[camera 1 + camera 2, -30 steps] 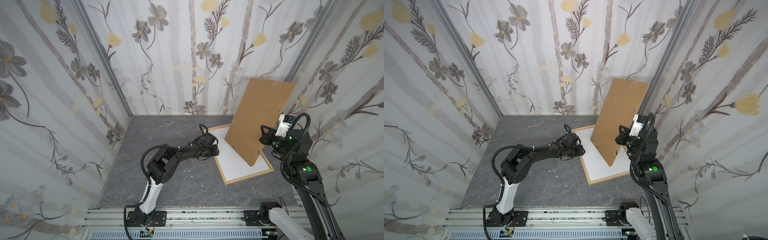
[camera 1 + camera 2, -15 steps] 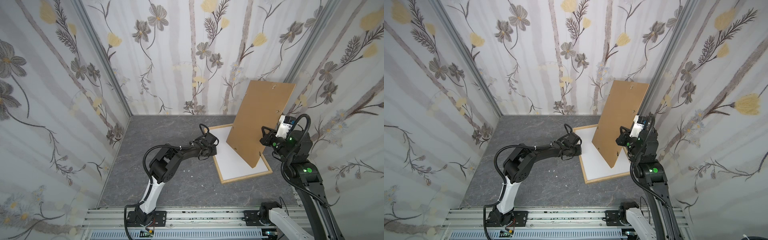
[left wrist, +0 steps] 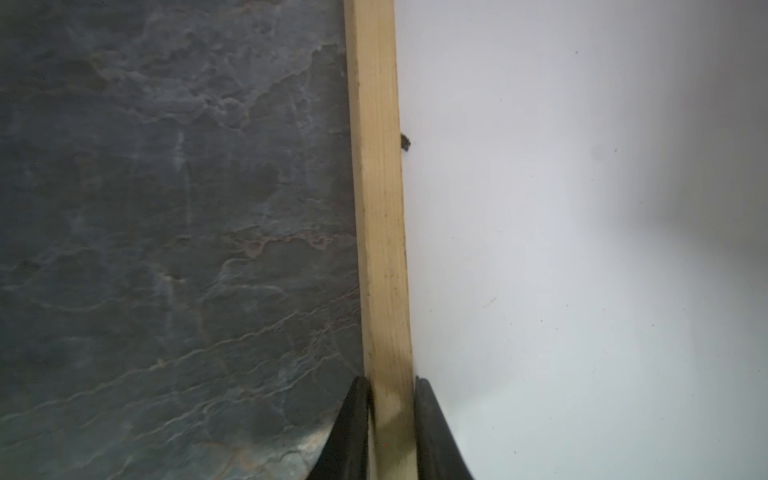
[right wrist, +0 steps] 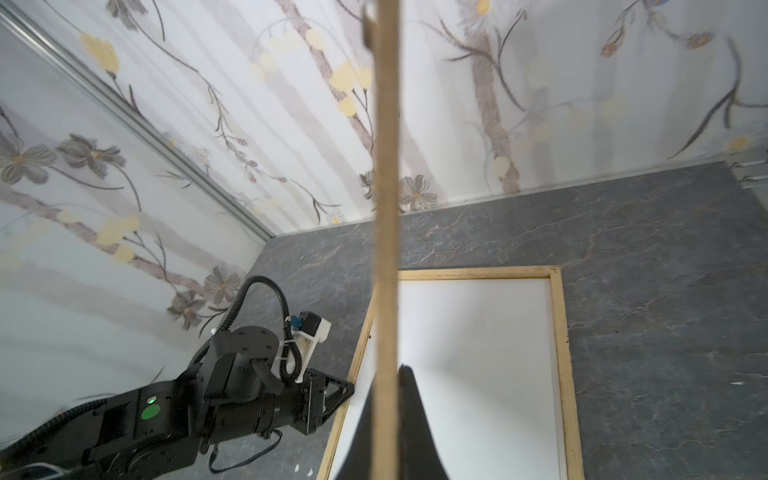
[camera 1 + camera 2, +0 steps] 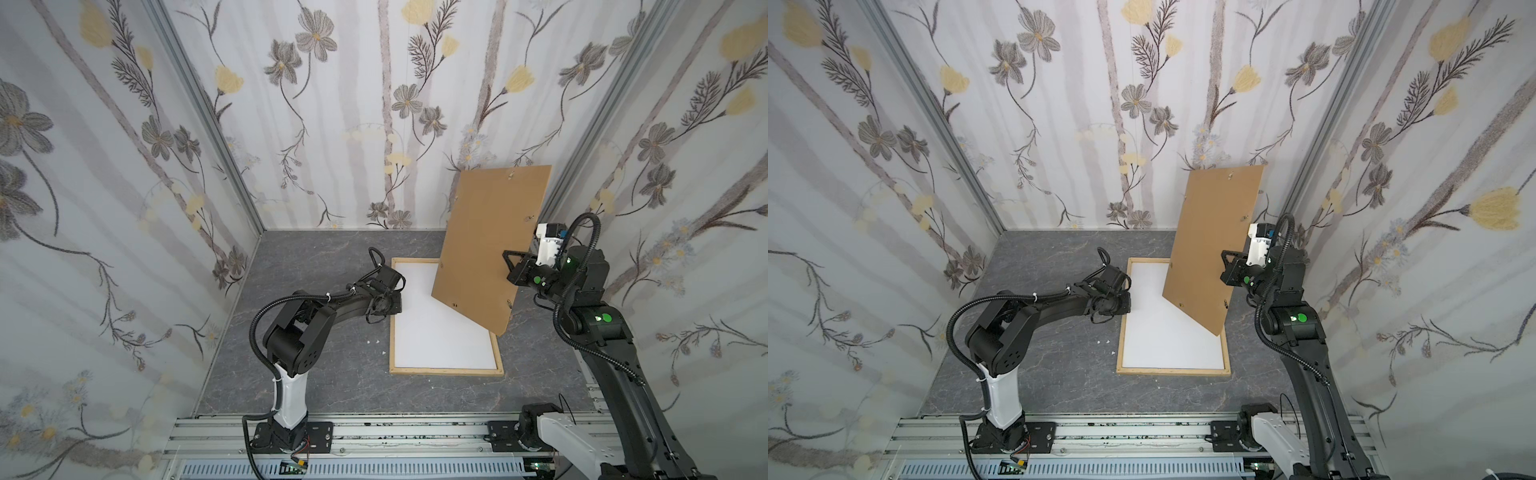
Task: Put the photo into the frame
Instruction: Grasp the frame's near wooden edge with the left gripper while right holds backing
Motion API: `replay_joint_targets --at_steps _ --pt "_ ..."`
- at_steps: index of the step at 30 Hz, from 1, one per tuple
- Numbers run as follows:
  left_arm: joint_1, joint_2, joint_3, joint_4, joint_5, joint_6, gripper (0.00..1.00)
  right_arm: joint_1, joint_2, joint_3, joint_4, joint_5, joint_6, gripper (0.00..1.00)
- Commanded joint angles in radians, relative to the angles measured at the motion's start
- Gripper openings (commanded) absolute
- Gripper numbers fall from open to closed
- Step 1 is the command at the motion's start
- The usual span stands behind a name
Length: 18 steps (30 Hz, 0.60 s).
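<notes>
Top views: one frame (image 5: 446,371); one brown panel (image 5: 490,245); two hands (image 5: 391,305) (image 5: 513,266).

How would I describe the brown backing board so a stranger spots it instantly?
Start at the grey tabletop, right of centre. A light wooden frame lies flat there, and the backing board rises tilted above it. It is the only plain brown panel.

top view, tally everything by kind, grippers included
wood frame: 1
white sheet: 1
brown backing panel: 1
grippers: 2 (left gripper, right gripper)
total: 5
</notes>
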<state>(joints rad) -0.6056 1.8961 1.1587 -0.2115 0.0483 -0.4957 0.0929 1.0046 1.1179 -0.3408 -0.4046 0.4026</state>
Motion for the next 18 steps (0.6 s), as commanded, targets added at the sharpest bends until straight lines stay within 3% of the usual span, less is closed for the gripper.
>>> replay_joint_targets --at_steps 1,11,18 --pt "0.033 -0.052 -0.061 -0.016 0.001 0.051 0.19 -0.004 0.046 0.015 0.090 -0.218 0.042 0.00" --pt "0.125 -0.179 -0.220 0.016 0.034 0.068 0.19 -0.014 0.200 0.042 0.108 -0.505 0.126 0.00" --pt "0.182 -0.230 -0.279 0.042 0.055 0.088 0.20 -0.014 0.261 0.002 0.166 -0.570 0.172 0.00"
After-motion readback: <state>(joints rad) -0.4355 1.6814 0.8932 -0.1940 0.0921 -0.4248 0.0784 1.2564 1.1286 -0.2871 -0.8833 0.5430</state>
